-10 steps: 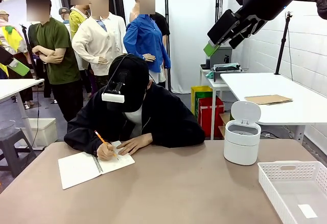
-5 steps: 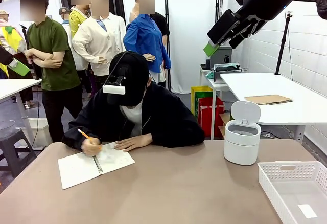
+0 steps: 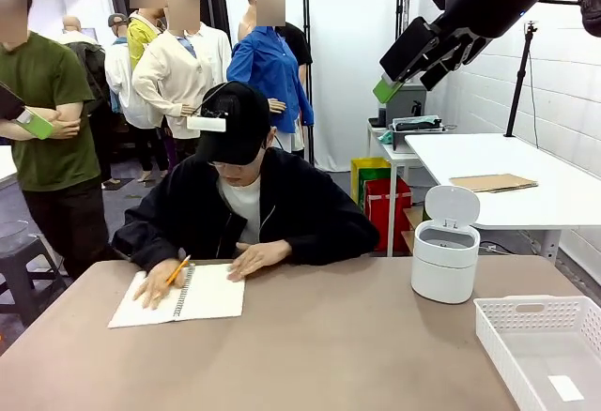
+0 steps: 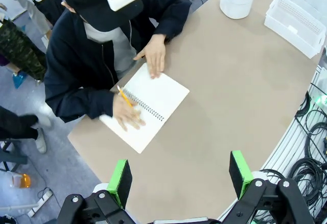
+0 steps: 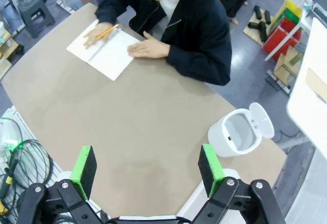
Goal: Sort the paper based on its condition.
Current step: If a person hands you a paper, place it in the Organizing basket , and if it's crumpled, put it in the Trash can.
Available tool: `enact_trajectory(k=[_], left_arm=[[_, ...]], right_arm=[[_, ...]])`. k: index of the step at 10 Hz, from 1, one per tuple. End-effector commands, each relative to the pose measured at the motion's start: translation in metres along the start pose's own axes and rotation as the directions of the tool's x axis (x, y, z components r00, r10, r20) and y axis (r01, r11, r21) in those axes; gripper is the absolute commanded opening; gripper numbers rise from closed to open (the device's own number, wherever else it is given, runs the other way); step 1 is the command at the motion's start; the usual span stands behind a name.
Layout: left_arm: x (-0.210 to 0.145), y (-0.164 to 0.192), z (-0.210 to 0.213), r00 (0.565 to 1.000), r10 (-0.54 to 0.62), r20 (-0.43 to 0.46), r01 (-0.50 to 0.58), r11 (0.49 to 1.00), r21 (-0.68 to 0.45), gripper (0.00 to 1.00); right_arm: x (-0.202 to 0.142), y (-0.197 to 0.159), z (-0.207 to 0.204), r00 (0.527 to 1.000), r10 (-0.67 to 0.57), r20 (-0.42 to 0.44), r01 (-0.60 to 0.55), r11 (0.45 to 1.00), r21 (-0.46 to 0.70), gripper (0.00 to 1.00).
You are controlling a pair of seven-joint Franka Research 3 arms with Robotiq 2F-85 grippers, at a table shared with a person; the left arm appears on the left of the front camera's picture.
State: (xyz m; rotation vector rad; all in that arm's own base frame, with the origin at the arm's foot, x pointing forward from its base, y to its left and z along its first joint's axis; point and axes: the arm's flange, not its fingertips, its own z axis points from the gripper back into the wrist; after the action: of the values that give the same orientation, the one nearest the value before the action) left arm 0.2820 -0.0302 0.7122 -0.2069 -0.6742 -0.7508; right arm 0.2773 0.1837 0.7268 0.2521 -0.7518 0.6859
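No loose sheet or crumpled wad of paper is in view. My left gripper [image 4: 180,178] hangs open high above the near edge of the brown table [image 4: 230,96], nothing between its green pads. My right gripper [image 5: 147,169] is open too, high over the table's right half, and appears at the top right of the front view [image 3: 408,78]. At that view's left edge a green-padded finger [image 3: 34,123] of the left gripper pokes in. Across the table a person rests both hands on an open white spiral notebook [image 3: 211,294] and holds an orange pencil [image 3: 178,269].
A white lidded bin [image 3: 444,261], lid up, stands at the table's far right. A white slotted basket [image 3: 545,345] sits at the near right corner with a small white label inside. A brown cardboard sheet [image 3: 493,182] lies on the white table behind. A bystander in green stands at the left.
The person has lifted their head and moved the pencil hand onto the left page, and the notebook has turned squarer. The bystander in green walked to the left. Both grippers stayed put.
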Motion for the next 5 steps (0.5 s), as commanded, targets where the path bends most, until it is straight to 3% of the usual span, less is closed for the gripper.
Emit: enact_trajectory(k=[1,5], left_arm=[[-0.0008,0.0016,0.0001,1.000,0.005,-0.004,-0.005,1.000,0.007,1.00],[-0.0008,0.0016,0.0001,1.000,0.005,-0.004,-0.005,1.000,0.007,1.00]], right_arm=[[0.0001,0.0038,-0.0054,1.000,-0.029,0.006,0.029,1.000,0.007,1.00],[0.0000,0.0000,0.0000,1.000,0.000,0.000,0.000,1.000,0.000,1.00]])
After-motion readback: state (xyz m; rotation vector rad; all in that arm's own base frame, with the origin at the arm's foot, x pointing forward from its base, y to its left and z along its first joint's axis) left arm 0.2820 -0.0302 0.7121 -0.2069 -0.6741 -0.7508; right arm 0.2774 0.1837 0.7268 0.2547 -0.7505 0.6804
